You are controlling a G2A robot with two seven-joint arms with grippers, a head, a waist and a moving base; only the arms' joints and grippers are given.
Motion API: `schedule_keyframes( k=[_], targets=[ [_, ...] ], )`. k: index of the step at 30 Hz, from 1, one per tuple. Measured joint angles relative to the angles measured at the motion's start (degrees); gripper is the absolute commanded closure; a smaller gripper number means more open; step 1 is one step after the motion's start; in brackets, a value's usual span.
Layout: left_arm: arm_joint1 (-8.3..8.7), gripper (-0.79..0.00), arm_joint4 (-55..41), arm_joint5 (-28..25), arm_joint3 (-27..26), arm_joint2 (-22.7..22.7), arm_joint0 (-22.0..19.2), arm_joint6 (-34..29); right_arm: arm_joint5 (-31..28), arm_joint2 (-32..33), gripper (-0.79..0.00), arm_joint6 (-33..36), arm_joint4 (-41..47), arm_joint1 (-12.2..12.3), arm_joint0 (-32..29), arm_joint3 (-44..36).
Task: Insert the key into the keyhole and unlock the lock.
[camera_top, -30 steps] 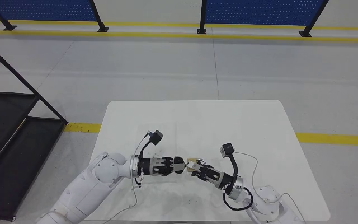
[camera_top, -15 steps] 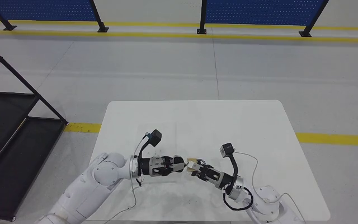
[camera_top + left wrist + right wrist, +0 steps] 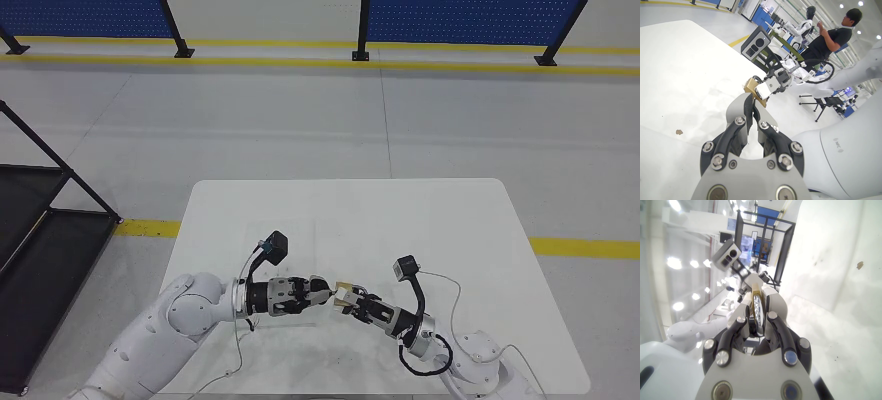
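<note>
A brass padlock (image 3: 341, 292) is held well above the white table (image 3: 450, 230) near its front middle, between both arms. My right gripper (image 3: 351, 299) is shut on the padlock's body (image 3: 754, 306), and its white fingers (image 3: 766, 89) clamp the sides. My left gripper (image 3: 752, 98) is shut, with its tips right against the padlock's bottom face (image 3: 750, 87). A thin sliver, apparently the key, shows between its dark pads (image 3: 748, 106); most of it is hidden. The shackle (image 3: 756, 78) shows on the far side of the lock.
A black rack (image 3: 40, 250) stands off the table's left side. A small brown speck (image 3: 679, 132) lies on the table near the left arm. Yellow floor lines and blue barriers (image 3: 460, 20) are beyond the table.
The left wrist has shifted very slightly. Both grippers and the padlock stay together at the same spot.
</note>
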Motion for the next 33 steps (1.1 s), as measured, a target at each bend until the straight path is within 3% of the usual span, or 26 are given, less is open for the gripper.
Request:
schedule_keyframes(
  k=[14, 33],
  targets=[
    [-0.17, 0.0, 7.93, -3.89, -0.6, -0.81, 0.65, 4.74, 0.0, 0.0, 0.0, 0.0, 0.0, 0.0, 0.0, 0.0],
    [-0.88, 0.0, 22.54, -6.37, -1.32, -1.39, 1.97, 15.72, 0.0, 0.0, 0.0, 0.0, 0.0, 0.0, 0.0, 0.0]
  ],
)
